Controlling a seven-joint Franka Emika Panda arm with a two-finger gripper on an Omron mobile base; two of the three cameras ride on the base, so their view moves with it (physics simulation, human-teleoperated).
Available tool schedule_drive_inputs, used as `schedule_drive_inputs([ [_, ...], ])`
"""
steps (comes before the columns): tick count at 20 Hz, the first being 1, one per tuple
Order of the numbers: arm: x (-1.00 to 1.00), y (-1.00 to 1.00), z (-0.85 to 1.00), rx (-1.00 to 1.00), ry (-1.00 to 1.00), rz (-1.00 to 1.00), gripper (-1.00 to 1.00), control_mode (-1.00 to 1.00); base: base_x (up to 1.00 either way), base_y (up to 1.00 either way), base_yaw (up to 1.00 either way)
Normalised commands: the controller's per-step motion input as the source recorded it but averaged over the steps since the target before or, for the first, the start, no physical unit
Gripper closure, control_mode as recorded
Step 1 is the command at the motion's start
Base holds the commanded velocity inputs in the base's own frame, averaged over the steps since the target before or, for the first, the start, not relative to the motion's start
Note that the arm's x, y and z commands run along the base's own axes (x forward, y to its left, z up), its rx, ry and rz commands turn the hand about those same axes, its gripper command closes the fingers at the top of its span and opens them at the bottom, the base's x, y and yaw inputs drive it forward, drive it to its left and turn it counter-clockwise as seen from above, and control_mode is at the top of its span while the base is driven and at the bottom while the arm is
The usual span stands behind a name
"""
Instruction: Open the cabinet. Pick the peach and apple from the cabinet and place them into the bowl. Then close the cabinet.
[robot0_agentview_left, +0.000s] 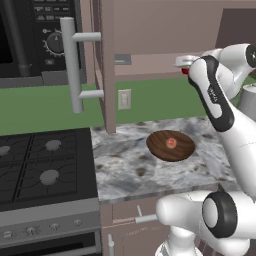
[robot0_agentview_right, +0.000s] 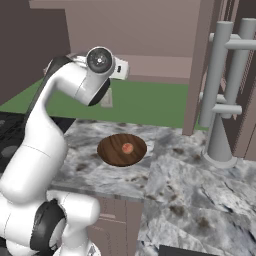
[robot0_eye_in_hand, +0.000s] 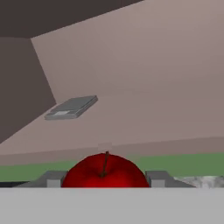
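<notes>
The cabinet (robot0_agentview_left: 150, 30) stands open, its left door (robot0_agentview_left: 105, 65) swung out edge-on toward the near side, with 1 long grey bar handle (robot0_agentview_left: 72, 65) standing off it. In the right base view the right door (robot0_agentview_right: 200, 65) is likewise swung out, with grey bar handles (robot0_agentview_right: 220, 85) beside it.

The gripper (robot0_eye_in_hand: 105, 179) is raised at the cabinet's opening, at the level of its bottom shelf. In the hand view the apple (robot0_eye_in_hand: 105, 171) (bright red, dark stem upright) sits squarely between the 2 grey fingers (robot0_eye_in_hand: 52, 178), which are about half open and close against its sides; the jaws look closed on it, though actual contact is hidden at the picture's edge. In the left base view a sliver of red (robot0_agentview_left: 184, 70) shows at the hand, by the shelf's front edge.

A flat grey object (robot0_eye_in_hand: 72, 107) lies on the cabinet floor, farther in and to the left.

Below, on the marbled counter (robot0_agentview_left: 125, 165), the bowl (robot0_agentview_left: 170, 145) holds the peach (robot0_agentview_left: 171, 143) at its centre. The stove (robot0_agentview_left: 40, 170) lies to the counter's left.
</notes>
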Motion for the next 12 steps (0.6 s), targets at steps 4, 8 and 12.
schedule_drive_inputs([
  [4, -1.0, -0.42, 0.03, 0.02, 0.0, 0.0, 1.0, -1.0, 0.0, 0.0, 0.0],
  [8, -0.49, -0.07, -0.02, 0.07, 0.01, 0.0, 1.0, -1.0, 0.0, 0.0, 0.0],
  [12, 0.0, 0.04, -0.28, -0.02, 0.08, 0.0, 1.0, -1.0, 0.0, 0.0, 0.0],
])
